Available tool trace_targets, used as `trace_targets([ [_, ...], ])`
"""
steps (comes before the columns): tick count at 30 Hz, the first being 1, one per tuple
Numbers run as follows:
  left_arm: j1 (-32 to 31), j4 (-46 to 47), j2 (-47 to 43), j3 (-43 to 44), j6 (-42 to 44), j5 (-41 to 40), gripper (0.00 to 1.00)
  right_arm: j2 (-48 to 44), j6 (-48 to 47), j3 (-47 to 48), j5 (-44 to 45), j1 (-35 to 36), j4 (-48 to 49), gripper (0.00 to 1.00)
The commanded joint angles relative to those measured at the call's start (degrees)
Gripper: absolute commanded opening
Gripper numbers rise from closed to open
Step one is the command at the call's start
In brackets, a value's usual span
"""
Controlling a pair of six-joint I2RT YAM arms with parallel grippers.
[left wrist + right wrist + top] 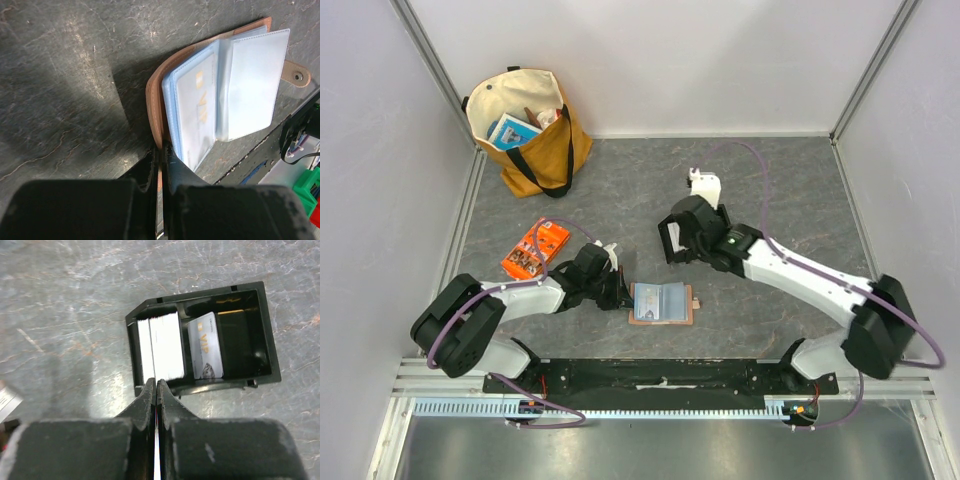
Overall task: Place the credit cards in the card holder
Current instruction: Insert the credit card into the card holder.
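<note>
bag (535,140) far behind and left of the holder (662,302); packet (534,251) left of it. left gripper (161,150) is clenched on the holder's brown left edge, the holder lying open with its blue sleeves up. behind the holder, right gripper (156,385) pinches what looks like a thin card (156,460), seen edge-on, over the tray (267,335), which holds stacked cards (162,347) beside a vip card (206,347).

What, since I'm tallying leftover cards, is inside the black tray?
Black tray: white card stack in one compartment, VIP card in the other. The stack's lower cards are covered.
</note>
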Motion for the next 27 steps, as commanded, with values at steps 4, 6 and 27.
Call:
trace_targets([
  [4, -0.1, -5.2, -1.2, -0.9, 1.6, -2.8, 0.02, -10.2, 8.3, -10.7, -12.6, 0.5, 6.9, 0.00],
  [6, -0.1, -5.6, -1.7, -0.9, 1.6, -2.8, 0.02, -10.5, 10.8, -13.3, -18.7, 0.6, 8.8, 0.00],
  [27, -0.1, -7.5, -5.6, -0.8, 0.7, -2.7, 0.02, -2.8, 20.5, -18.6, -20.7, 10.7, 20.3, 0.00],
])
